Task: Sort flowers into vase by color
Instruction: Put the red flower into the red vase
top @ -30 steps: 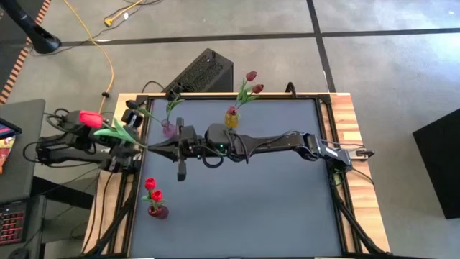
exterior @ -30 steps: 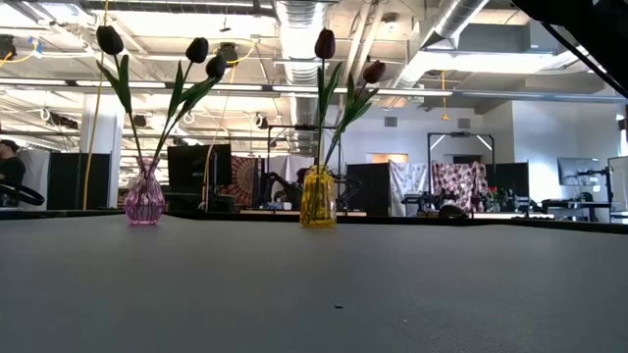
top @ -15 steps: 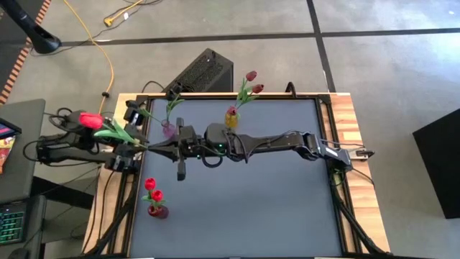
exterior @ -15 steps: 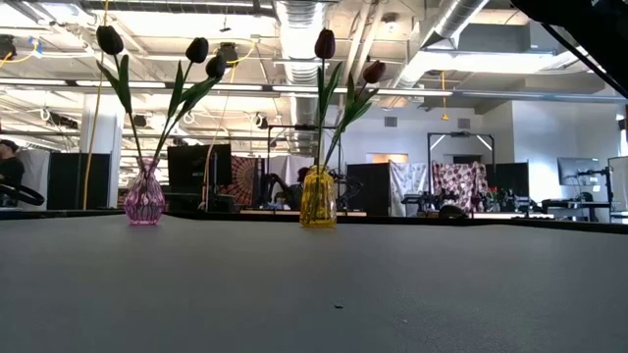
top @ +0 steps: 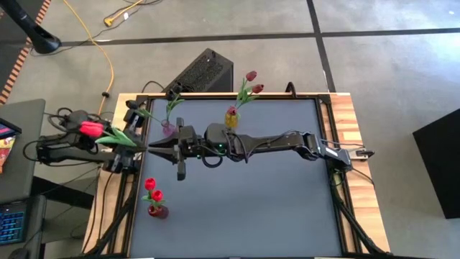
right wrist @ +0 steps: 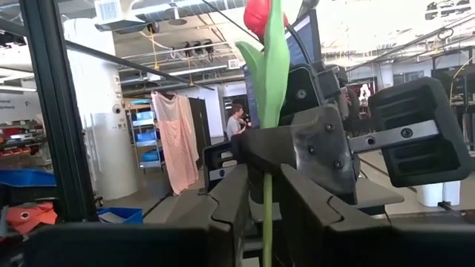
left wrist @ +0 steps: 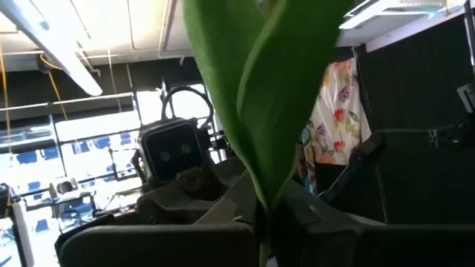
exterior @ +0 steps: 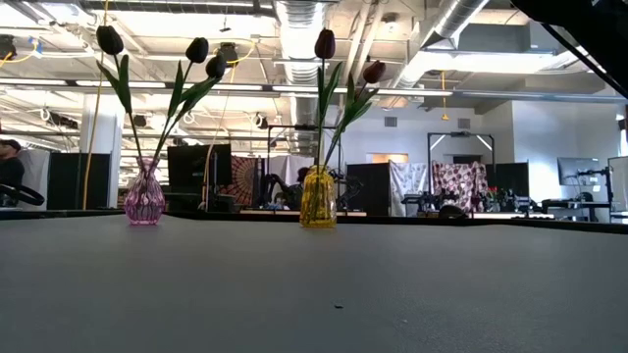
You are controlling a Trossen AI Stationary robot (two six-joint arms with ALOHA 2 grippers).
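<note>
In the high view my left gripper [top: 136, 145] sits at the table's left edge, shut on a red tulip [top: 91, 129]. The tulip's head and leaves point out past that edge. My right gripper [top: 151, 148] reaches across the table to the same spot. In the right wrist view my right gripper [right wrist: 265, 222] is open, with a finger on each side of the green stem [right wrist: 266, 200] and a gap showing. A pink vase [top: 167, 128] holds near-black tulips, a yellow vase [top: 231, 117] holds maroon ones, and a dark red vase [top: 157, 211] holds two red ones. My left gripper pinches the tulip's stem [right wrist: 267, 167] between its two fingers [right wrist: 312, 152], just below the leaves. The fingers lie across the stem. The tulip is lifted clear of the table, and its head [right wrist: 258, 15] reaches out beyond the gripper.
The pink vase [exterior: 144, 201] and yellow vase [exterior: 317, 201] stand near the far edge, their tulips rising tall. The dark red vase stands near the left edge, on the near side of the grippers. A black box [top: 203, 72] lies beyond the far edge, and cables run by the left arm.
The tulip's head and leaves have swung a little toward the table's near edge while the stem stayed in my left gripper. The right arm has kept its place.
</note>
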